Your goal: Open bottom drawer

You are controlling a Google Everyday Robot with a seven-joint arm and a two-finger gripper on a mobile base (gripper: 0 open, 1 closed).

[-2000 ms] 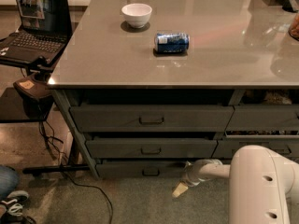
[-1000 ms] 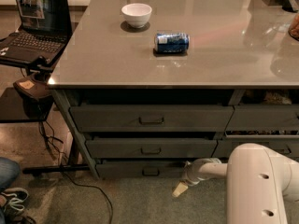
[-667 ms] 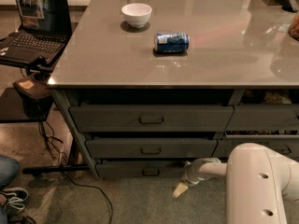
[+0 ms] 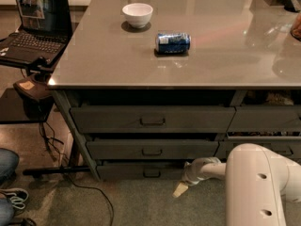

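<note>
Little has moved since two seconds back: the white arm housing [image 4: 256, 187] has crept slightly leftward, and the claw [image 4: 180, 189] hangs at nearly the same low spot by the floor. Everything on the surface [image 4: 225, 65] sits as before.

Claw: pale tip angled down and to the left, just above the carpet. Whether it is spread or pressed together, I cannot tell from where I stand. Nothing is seen held in it.

The bottom drawer [image 4: 122, 172] lies up and to the left of the claw, its front appearing pushed in. Its small loop handle [image 4: 151, 173] is near the claw, left and a little higher, and apart from it. The drawer's right end is directly above the claw; contact cannot be judged.

Middle drawer [image 4: 188, 149] and top drawer [image 4: 197, 119] stack above the claw.

Far above the claw on the surface: a blue can [image 4: 173, 42] on its side, with a white bowl [image 4: 138, 14] beyond it to the left. An open laptop [image 4: 37, 25] is well off to the upper left. A black cable [image 4: 96, 192] trails on the floor to the claw's left.
</note>
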